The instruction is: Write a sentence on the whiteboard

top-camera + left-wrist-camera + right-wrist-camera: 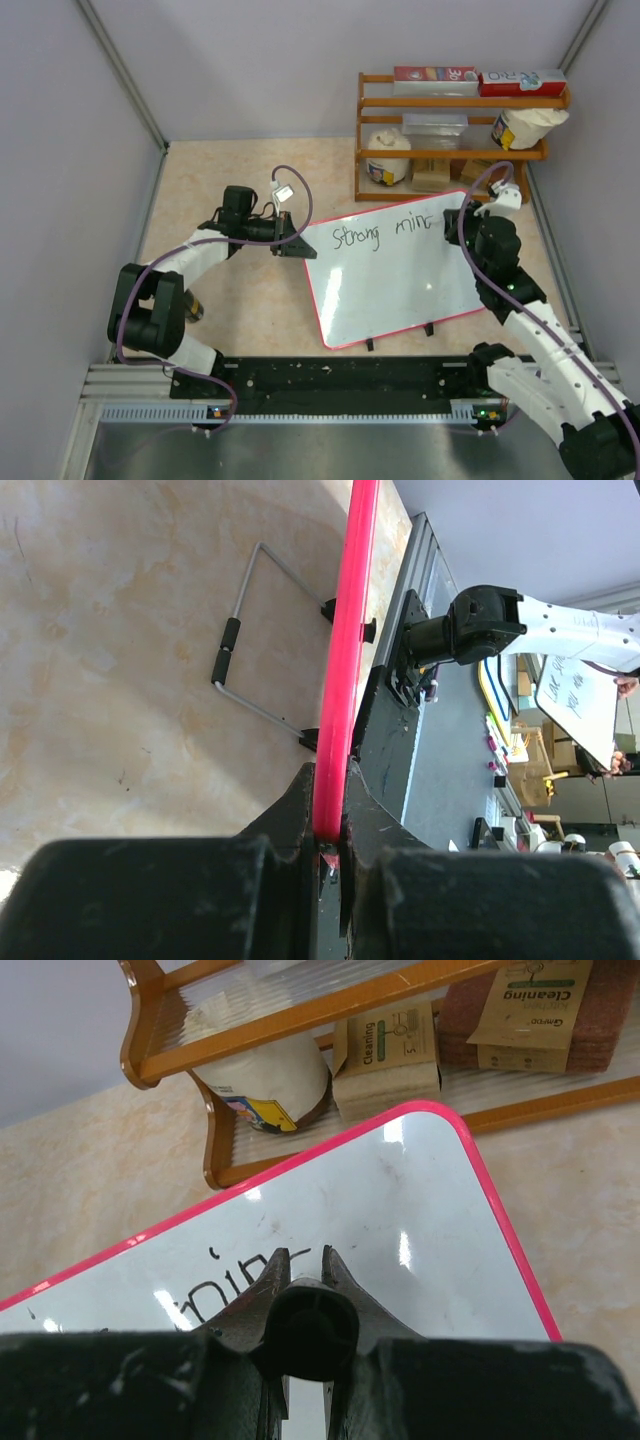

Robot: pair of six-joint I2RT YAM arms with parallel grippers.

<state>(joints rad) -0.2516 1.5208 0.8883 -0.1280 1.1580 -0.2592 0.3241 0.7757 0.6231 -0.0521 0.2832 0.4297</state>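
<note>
The whiteboard (400, 290) lies tilted in the middle of the table, glossy white with a thin red frame (345, 650). Along its top runs the sentence (385, 232) in black handwriting, reading "Strong min" at this point. My left gripper (300, 245) is shut on the board's left edge, and in the left wrist view the red frame sits pinched in that gripper (330, 825). My right gripper (455, 225) hovers over the board's top right, just past the last letters (215, 1295). That gripper (303, 1252) is shut on a black marker (305, 1330) pointing down at the whiteboard (420, 1220).
A wooden rack (455, 120) with boxes, jars and cleaning pads stands behind the board's far right corner and shows close in the right wrist view (300, 1020). A wire stand (250, 630) sticks out under the board. Grey booth walls close in left, back and right.
</note>
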